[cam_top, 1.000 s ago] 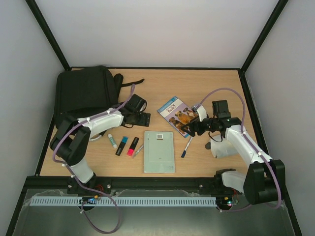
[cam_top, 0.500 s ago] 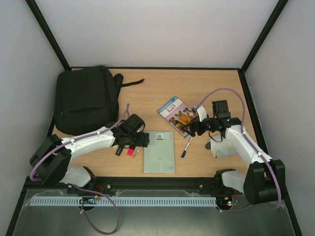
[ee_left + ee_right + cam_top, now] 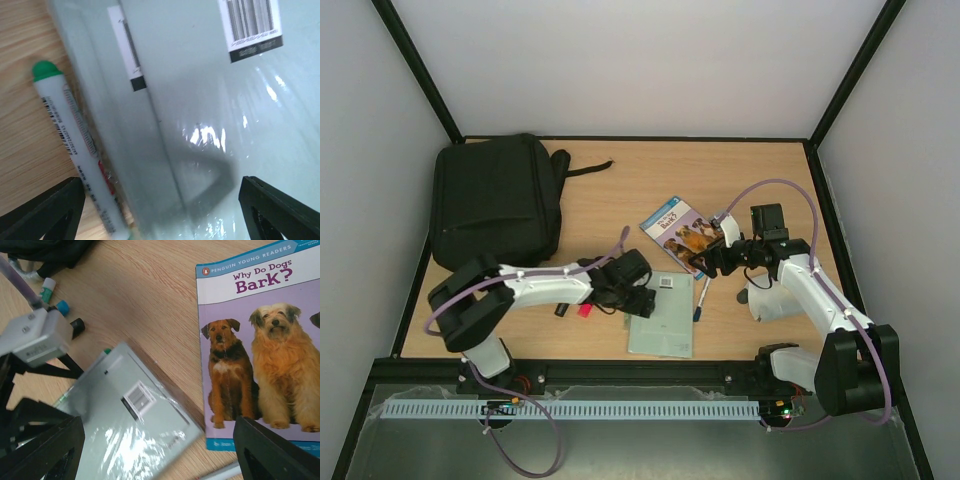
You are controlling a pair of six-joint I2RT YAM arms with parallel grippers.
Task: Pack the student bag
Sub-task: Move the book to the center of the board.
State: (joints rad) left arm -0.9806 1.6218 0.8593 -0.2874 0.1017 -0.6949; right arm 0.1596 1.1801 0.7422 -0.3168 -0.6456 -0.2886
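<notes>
The student bag [image 3: 495,205] is a large black soft bag lying flat at the table's back left; its edge shows in the right wrist view [image 3: 45,250]. My left gripper [image 3: 640,298] is open, low over the left edge of a pale green wrapped notebook [image 3: 662,318]. In the left wrist view the notebook [image 3: 210,110] fills the frame between my fingers [image 3: 280,212], with a white green-capped marker [image 3: 70,145] beside it. My right gripper [image 3: 704,260] is open and empty, above the near corner of the book "Why Do Dogs Bark?" [image 3: 678,230], also in the right wrist view [image 3: 265,335].
A white and blue pen [image 3: 700,297] lies right of the notebook. A red marker [image 3: 584,310] and a black one show under my left arm. A glue stick [image 3: 47,287] and a blue-capped marker [image 3: 62,306] lie near the bag.
My left arm swung from beside the bag down and right to the notebook. The notebook has slid right and tilted. The right arm has not moved.
</notes>
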